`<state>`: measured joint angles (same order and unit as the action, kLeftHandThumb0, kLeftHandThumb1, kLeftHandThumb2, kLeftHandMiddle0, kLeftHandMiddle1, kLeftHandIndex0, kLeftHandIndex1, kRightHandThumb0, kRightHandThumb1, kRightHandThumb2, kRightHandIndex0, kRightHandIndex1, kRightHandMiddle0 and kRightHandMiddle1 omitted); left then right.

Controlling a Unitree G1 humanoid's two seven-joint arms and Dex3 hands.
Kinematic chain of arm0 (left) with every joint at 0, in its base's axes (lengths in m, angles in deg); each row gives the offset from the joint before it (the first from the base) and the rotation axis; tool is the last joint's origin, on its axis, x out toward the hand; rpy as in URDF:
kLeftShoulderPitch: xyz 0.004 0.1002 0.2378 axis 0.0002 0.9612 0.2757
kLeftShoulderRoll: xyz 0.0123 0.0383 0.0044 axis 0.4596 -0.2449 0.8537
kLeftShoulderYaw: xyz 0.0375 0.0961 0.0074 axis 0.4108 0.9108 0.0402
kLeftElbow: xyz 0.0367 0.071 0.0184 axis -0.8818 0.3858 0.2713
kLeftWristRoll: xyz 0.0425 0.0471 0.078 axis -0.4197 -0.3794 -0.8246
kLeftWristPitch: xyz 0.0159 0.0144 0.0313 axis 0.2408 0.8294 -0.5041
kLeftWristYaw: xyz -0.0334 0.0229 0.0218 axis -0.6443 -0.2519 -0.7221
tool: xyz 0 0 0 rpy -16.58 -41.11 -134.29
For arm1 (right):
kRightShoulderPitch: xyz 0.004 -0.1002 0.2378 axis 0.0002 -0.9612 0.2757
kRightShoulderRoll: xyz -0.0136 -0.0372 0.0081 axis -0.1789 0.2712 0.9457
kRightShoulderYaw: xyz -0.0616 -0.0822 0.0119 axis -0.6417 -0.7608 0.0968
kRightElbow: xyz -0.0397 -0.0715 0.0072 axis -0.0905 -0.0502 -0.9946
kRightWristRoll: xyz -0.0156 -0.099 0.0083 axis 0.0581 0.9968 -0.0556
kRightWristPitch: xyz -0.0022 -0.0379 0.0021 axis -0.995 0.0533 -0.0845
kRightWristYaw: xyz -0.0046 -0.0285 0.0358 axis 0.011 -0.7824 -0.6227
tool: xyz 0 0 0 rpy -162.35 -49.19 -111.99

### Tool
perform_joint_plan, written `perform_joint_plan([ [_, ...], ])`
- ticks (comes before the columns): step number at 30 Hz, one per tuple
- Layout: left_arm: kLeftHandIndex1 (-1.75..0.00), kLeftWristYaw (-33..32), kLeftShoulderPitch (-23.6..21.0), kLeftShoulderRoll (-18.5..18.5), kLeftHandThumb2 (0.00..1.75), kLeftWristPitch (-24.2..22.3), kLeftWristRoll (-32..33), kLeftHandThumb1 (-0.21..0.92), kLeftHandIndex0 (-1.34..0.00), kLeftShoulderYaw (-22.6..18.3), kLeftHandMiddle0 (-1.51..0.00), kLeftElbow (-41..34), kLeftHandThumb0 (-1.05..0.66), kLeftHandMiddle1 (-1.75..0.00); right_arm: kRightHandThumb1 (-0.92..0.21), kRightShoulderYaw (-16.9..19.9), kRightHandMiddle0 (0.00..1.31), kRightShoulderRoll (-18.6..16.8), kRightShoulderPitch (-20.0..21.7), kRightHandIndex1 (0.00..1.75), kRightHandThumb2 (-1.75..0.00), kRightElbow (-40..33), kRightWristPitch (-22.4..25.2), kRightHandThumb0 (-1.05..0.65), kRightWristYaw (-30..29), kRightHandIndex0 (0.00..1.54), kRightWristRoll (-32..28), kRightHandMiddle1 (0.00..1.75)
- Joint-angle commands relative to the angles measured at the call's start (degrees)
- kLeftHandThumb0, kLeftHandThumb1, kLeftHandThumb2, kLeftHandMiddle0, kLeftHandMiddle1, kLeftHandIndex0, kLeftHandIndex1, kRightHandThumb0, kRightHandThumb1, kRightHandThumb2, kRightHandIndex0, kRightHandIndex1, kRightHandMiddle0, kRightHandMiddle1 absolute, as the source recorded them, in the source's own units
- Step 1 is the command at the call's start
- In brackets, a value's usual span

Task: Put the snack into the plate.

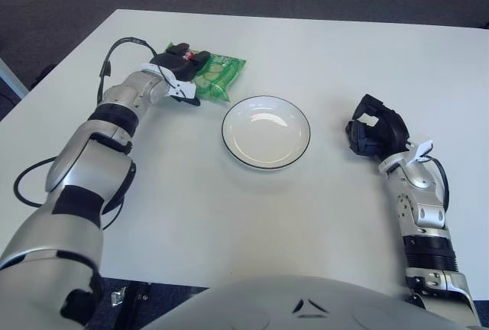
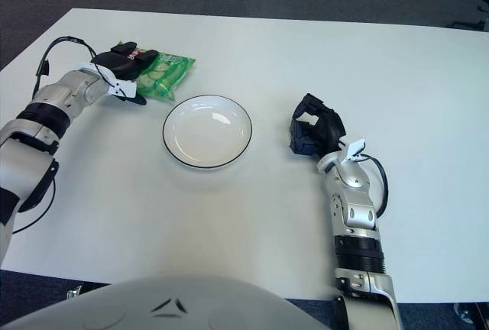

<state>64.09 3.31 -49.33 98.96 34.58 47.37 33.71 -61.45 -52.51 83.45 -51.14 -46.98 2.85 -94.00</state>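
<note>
A green snack bag (image 1: 219, 76) lies on the white table, up and left of the plate. My left hand (image 1: 183, 66) has its dark fingers open over the bag's left end, the wrist turned flat toward the table. The white plate (image 1: 266, 131) with a dark rim sits empty at the table's middle, just below and right of the bag. My right hand (image 1: 374, 133) shows to the right of the plate, fingers curled and holding nothing.
The white table (image 1: 229, 215) stretches to a far edge beyond the bag. A black cable (image 1: 107, 63) loops off my left forearm. Dark carpet floor lies past the table.
</note>
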Motion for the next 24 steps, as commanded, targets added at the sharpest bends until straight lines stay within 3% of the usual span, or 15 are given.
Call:
perform_joint_plan([
  [1, 0.00, 2.4, -1.1, -1.6, 0.07, 1.8, 0.9, 0.75, 0.00, 1.4, 0.00, 3.2, -0.95, 0.00, -0.27, -1.3, 0.65, -2.4, -4.5, 1.75, -1.37, 3.7, 2.3, -0.50, 0.1, 1.29, 0.5, 1.75],
  [9, -0.01, 18.1, -3.2, -5.0, 0.07, -1.3, 7.5, 0.74, -0.01, -0.3, 0.00, 7.9, -0.89, 0.00, -0.27, -1.3, 0.65, -2.5, -4.6, 1.75, -1.37, 3.7, 2.0, -0.50, 0.7, 1.29, 0.0, 1.75],
  [15, -0.02, 18.6, -3.4, -5.3, 0.12, -2.3, 7.0, 0.82, -0.01, 1.8, 0.00, 8.1, -1.02, 0.00, -0.27, -1.3, 0.65, -2.5, -4.5, 1.75, -1.37, 4.1, 1.7, -0.50, 1.2, 1.29, 0.0, 1.75],
  [17, -0.23, 16.2, -2.9, -5.2, 0.14, -2.3, 6.7, 0.81, 0.00, 2.4, -0.08, 8.0, -1.00, -0.07, -0.27, -1.4, 0.65, -2.5, -4.4, 1.75, -1.37, 4.2, 1.6, -0.50, 1.4, 1.29, 0.0, 1.75],
  [19, -0.50, 11.0, -1.7, -4.6, 0.19, -2.1, 5.9, 0.78, 0.00, 3.3, -0.11, 7.6, -0.95, -0.33, -0.27, -1.4, 0.65, -2.4, -4.4, 1.75, -1.37, 4.3, 1.5, -0.50, 1.6, 1.29, 0.0, 1.75],
  [20, -0.70, 9.6, -1.4, -4.5, 0.26, -2.1, 5.8, 0.74, 0.00, 3.5, -0.10, 7.6, -0.91, -0.61, -0.27, -1.4, 0.65, -2.4, -4.4, 1.75, -1.37, 4.3, 1.5, -0.50, 1.7, 1.29, 0.0, 1.75],
  [23, -1.12, 3.8, -0.3, -4.3, 0.50, -2.4, 5.0, 0.60, 0.00, 4.7, -0.10, 7.5, -0.81, -1.10, -0.27, -1.3, 0.65, -2.4, -4.2, 1.75, -1.37, 4.5, 1.4, -0.50, 1.8, 1.29, 0.1, 1.75],
  [24, -1.35, 0.6, 0.5, -4.2, 0.66, -2.8, 4.7, 0.50, -0.10, 5.1, -0.26, 7.5, -0.66, -1.33, -0.27, -1.3, 0.65, -2.3, -4.1, 1.75, -1.37, 4.5, 1.4, -0.50, 1.8, 1.29, 0.2, 1.75],
])
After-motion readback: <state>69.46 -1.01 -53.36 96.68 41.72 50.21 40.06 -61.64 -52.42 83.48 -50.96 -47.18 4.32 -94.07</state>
